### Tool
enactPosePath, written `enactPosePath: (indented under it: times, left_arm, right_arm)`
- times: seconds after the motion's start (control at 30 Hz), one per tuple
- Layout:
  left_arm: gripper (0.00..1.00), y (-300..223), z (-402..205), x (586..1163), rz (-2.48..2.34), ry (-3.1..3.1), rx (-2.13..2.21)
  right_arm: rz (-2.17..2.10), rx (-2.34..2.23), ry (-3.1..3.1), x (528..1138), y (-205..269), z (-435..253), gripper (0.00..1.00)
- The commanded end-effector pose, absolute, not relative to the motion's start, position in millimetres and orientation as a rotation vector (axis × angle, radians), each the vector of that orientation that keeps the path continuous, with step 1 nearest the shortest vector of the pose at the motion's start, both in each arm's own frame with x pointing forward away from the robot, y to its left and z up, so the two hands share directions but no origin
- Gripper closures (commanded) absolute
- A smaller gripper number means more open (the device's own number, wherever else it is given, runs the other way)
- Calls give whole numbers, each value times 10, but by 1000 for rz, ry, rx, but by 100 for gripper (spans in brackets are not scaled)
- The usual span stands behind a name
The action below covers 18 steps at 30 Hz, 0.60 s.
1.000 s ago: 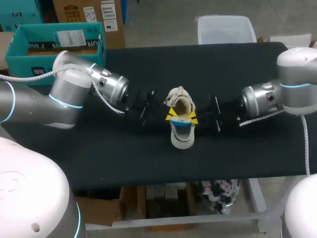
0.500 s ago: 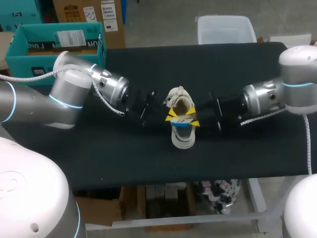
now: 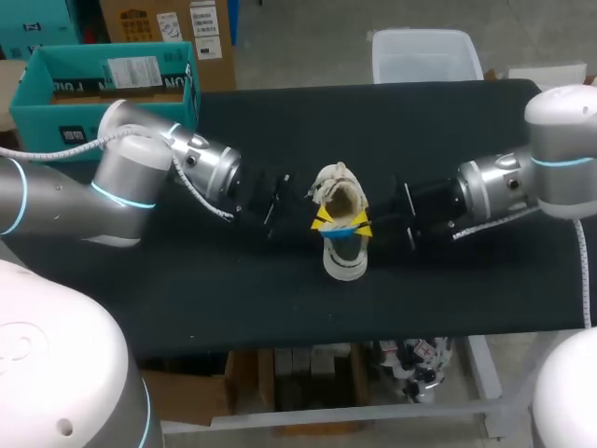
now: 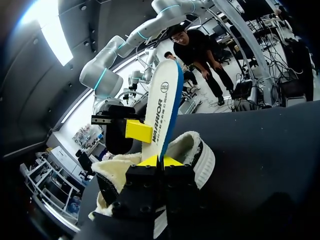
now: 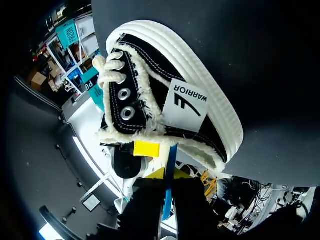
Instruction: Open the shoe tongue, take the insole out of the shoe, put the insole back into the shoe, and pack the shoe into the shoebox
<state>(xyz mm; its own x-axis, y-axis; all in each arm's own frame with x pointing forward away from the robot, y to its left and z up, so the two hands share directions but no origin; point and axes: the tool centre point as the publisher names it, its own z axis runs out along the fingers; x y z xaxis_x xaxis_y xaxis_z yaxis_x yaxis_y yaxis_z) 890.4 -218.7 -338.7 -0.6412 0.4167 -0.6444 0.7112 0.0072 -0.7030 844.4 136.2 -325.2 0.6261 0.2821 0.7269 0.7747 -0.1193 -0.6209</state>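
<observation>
1. My left gripper [image 4: 159, 161] and right gripper [image 5: 170, 173] each pinched the insole [image 4: 161, 107], which stood upright in the shoe [image 3: 341, 224] on the middle of the table [image 3: 233, 299].
2. Uneven pulls could have buckled it or tipped the unheld shoe.

Printed wordmark on insole [image 4: 162, 100] edge; same mark on shoe [image 5: 170, 95] side tag; teal shoebox [image 3: 93, 114] label illegible.

There is one black-and-white fleece-lined shoe [image 3: 341, 257], one white blue-edged insole [image 4: 162, 107] (pinched between both pairs of jaws) and one teal cardboard shoebox [image 3: 56, 119]; two yellow-tipped grippers, left gripper [image 3: 322, 217] and right gripper [image 3: 362, 225].
</observation>
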Motion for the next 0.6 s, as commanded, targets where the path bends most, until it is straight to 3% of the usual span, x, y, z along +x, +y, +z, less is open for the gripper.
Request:
enactPosePath:
  times: [0.03,0.13,0.37,0.43,0.5,0.6]
  left_arm:
    - [64,-2161,-3331,8871,-1674,2025,1151]
    - [58,-2145,-3268,8820,-1696,1999,1155]
    - [59,-2258,-3242,8678,-1715,1972,1217]
    - [67,-2295,-3257,8660,-1723,1969,1220]
    - [100,-2321,-3272,8664,-1728,1967,1220]
    - [100,-2340,-3292,8692,-1719,1973,1227]
  right_arm:
    - [-526,-1681,-875,8440,1356,-3267,100]
    - [-532,-1684,-873,8420,1342,-3261,100]
    - [-543,-1684,-869,8413,1335,-3264,100]
    - [-544,-1682,-869,8414,1336,-3272,100]
    - [-543,-1680,-868,8414,1337,-3281,100]
    - [-539,-1678,-867,8418,1337,-3302,100]
